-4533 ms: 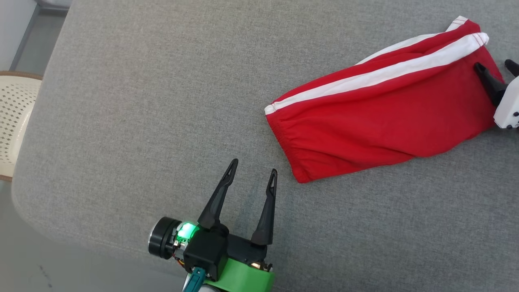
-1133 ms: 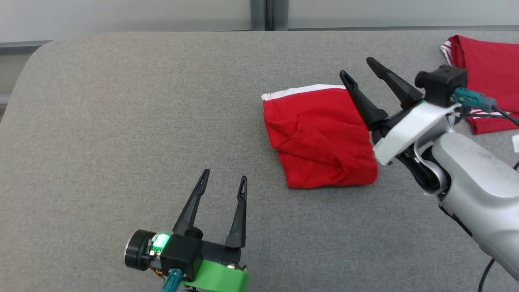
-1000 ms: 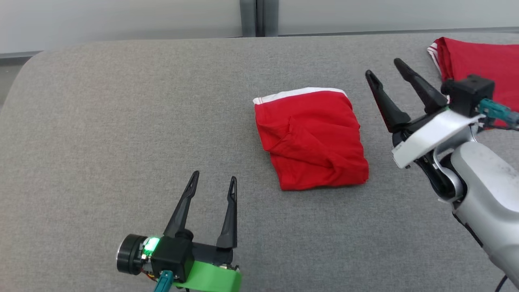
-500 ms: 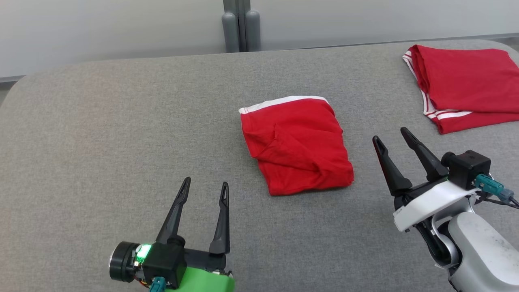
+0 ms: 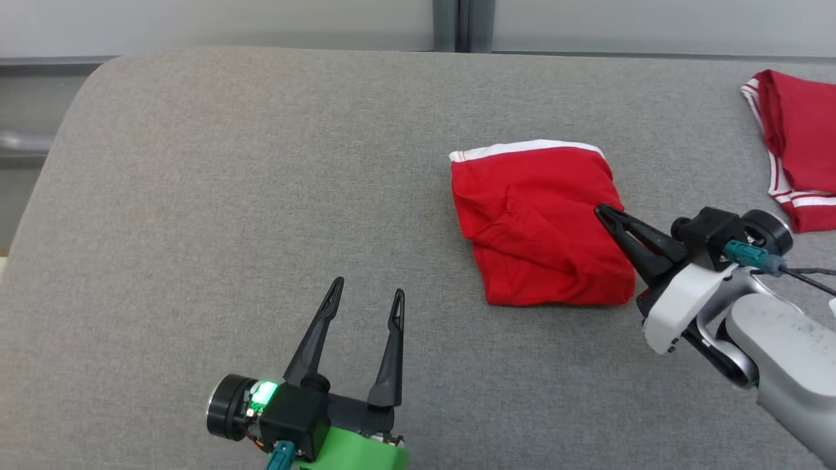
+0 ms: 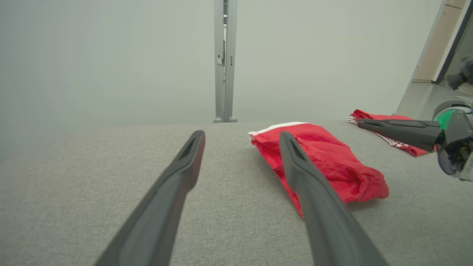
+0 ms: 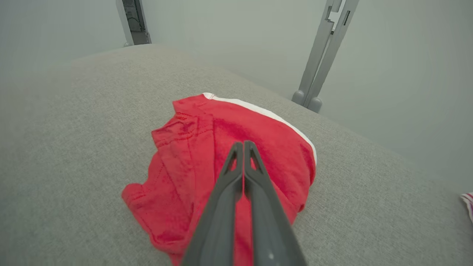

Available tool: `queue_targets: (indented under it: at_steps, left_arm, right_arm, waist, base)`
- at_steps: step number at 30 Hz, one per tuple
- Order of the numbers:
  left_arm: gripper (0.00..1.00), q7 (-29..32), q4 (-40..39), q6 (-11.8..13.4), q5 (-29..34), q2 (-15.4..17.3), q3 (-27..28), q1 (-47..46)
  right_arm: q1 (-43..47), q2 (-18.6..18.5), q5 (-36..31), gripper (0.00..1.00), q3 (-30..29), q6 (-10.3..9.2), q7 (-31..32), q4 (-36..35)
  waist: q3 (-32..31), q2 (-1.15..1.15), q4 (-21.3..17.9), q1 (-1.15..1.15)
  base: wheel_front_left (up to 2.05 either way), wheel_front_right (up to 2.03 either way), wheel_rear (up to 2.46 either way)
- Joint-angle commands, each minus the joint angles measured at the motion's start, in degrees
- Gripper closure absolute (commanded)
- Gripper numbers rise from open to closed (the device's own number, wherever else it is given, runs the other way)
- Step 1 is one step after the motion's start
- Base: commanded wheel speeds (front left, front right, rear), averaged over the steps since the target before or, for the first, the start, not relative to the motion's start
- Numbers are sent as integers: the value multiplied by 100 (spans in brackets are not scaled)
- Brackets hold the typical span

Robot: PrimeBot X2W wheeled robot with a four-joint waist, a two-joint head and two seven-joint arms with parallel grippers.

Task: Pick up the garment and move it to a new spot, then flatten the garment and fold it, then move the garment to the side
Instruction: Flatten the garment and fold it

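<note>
Red garment unmoved; right hand has closed above it.

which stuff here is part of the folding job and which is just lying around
In the job: folded red garment in the middle; right gripper, shut, over its right edge; left gripper, open.
Lying about: second red garment at the far right; grey table; wall post.
</note>
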Motion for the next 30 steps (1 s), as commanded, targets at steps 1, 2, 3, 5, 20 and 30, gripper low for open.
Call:
queue_targets:
  at_steps: [1,2,3,5,20,30]
  left_arm:
    - [0,-13,7,33,-80,8,-38,-110]
    - [0,-13,8,50,-84,9,-68,-132]
    - [0,-13,6,64,-81,9,-89,-155]
    - [0,-13,7,85,-106,9,-130,-183]
    - [0,-13,69,128,-198,9,-367,-369]
    - [0,-13,23,144,-219,9,-325,-346]
  right_arm:
    - [-212,-154,91,100,252,-12,-11,95]
    - [-327,-229,171,100,415,-12,-12,134]
    - [-471,-316,264,100,614,-12,-11,177]
    - [-662,-437,527,100,930,-12,-12,211]
    - [-1325,-932,2766,100,2569,-11,-12,-259]
    - [-1411,-1444,3175,100,2777,-11,98,-1248]
  waist:
    - [288,0,345,0]
    - [315,0,384,0]
    - [346,0,424,0]
    - [389,0,475,0]
    - [527,0,617,0]
    - [490,0,496,0]
  base:
    - [0,0,0]
    - [0,0,0]
    - [0,0,0]
    - [0,0,0]
    - [0,0,0]
    - [0,0,0]
